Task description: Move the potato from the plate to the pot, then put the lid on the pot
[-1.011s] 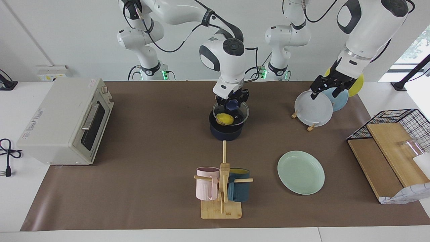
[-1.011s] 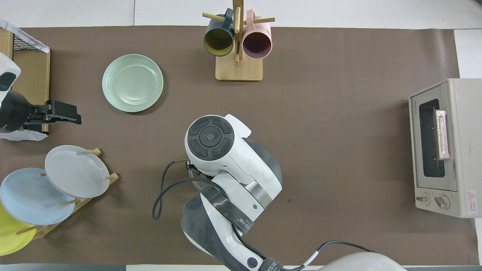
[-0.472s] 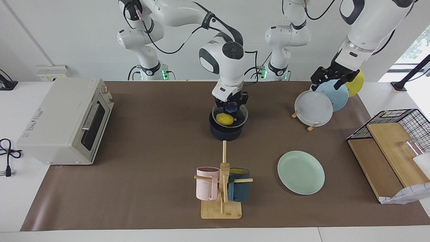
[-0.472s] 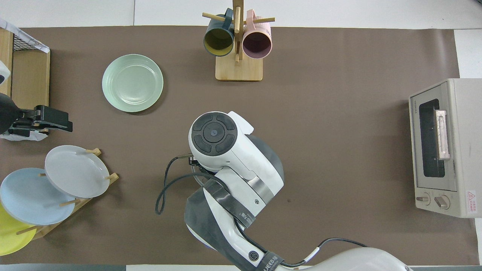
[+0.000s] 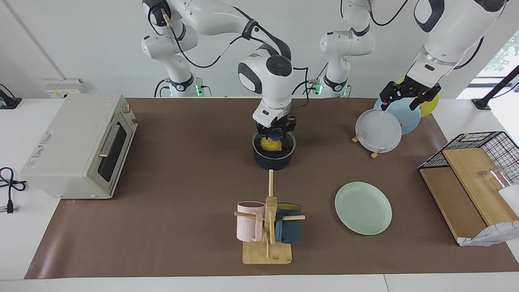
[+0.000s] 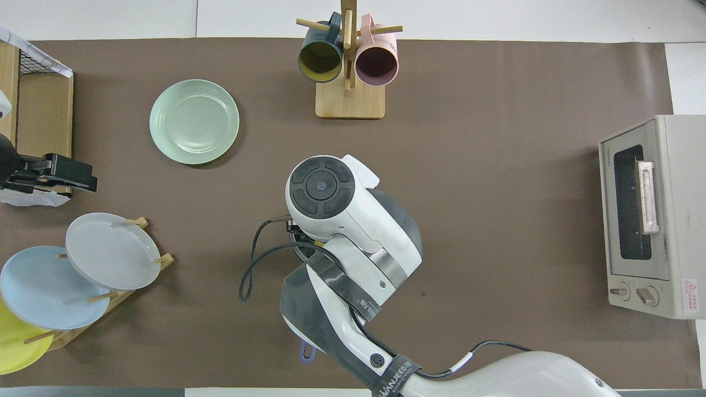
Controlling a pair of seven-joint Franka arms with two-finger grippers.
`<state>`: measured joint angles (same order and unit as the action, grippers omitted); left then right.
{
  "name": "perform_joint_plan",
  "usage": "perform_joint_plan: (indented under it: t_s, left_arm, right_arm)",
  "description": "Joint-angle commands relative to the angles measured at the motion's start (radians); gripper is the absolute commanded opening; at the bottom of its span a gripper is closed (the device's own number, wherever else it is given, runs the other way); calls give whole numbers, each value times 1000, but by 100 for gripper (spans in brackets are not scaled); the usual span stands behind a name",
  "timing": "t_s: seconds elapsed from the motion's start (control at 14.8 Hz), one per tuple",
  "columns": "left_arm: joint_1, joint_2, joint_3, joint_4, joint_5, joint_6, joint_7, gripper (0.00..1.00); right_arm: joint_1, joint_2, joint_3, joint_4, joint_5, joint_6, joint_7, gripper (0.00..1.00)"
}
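The dark blue pot [image 5: 272, 161] stands mid-table with the yellow potato [image 5: 271, 144] inside it, seen through the glass. The clear lid [image 5: 287, 147] lies level on the pot's rim. My right gripper [image 5: 276, 132] is over the pot, shut on the lid's blue knob. In the overhead view the right arm [image 6: 331, 220] hides the pot and lid; only the end of the pot's handle [image 6: 305, 353] shows. The mint-green plate [image 5: 363, 207] [image 6: 194, 121] lies bare, farther from the robots. My left gripper [image 5: 408, 96] [image 6: 66, 172] is open and empty, raised over the plate rack.
A rack with grey, light blue and yellow plates [image 5: 379, 129] stands toward the left arm's end. A wire basket on wooden boards [image 5: 470, 170] is at that end too. A mug tree [image 5: 267, 231] stands farther out than the pot. A toaster oven [image 5: 77, 146] is at the right arm's end.
My right gripper has lowered the tilted lid down level onto the pot's rim. My left gripper has drawn back and risen over the plate rack.
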<state>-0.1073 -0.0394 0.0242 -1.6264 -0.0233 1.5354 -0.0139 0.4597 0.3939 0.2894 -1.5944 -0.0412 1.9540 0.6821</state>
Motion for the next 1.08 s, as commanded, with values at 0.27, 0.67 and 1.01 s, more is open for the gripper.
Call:
perform_joint_plan:
  t_s: [0.27,0.67,1.01]
  left_arm:
    - [28,12,-17,17,20,-11,29,100]
    - [26,1,-20,13,16,-24,23,100]
    - [23,-2,-18,-1,17,-14,22,100]
  right_arm:
    - [-10,13,13,4,-5,26,-9,0]
    - [-19,17,13,1,26,43,-1,0]
    - [-32,19,14,-6,27,40,-3,0]
